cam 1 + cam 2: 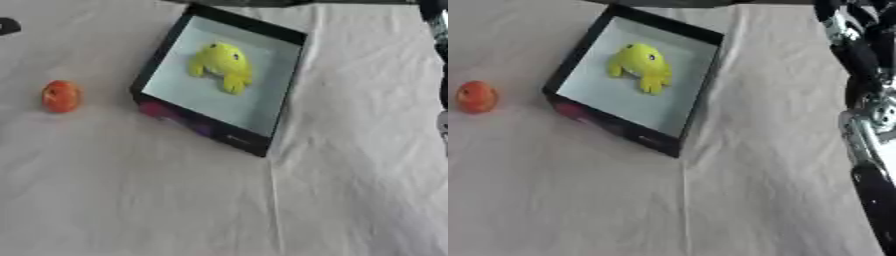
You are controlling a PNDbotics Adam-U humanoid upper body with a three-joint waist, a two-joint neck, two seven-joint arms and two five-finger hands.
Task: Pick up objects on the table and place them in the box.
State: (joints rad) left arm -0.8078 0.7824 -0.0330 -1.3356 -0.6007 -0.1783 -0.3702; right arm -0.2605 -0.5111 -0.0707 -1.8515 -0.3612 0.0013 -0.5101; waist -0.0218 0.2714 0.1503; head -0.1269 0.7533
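Left eye view. Box (166, 47) black-walled, pale floor, sits toward the far edge of the table (350, 190), turned at an angle, one corner pointing at the near edge. Yellow toy (223, 65) already lies inside, on the floor of the box, nearer its far wall; rounded body, stubby limbs, a dark spot like an eye. Orange object (61, 96) stands alone on the white cloth near the left edge, apart from the box's left wall; small, rounded, roughly egg-shaped, a paler mark on its face. A dark tip of the left hand shows at the far left edge.

Judgement: one thing is in and the orange one remains, so the step in hand is the pick of the orange object. It lies on the robot's left, so the left hand is the natural reach. Being round, it may roll on the cloth; best to come from above with fingers and thumb on opposite sides, then lift clear over the box's near-left wall before letting go.

Right eye view. Right arm (868, 150), black with silver joints, runs down the right edge, well apart from box and orange object. Its hand is only partly visible, so finger state cannot be told. Left hand does not appear in this view.
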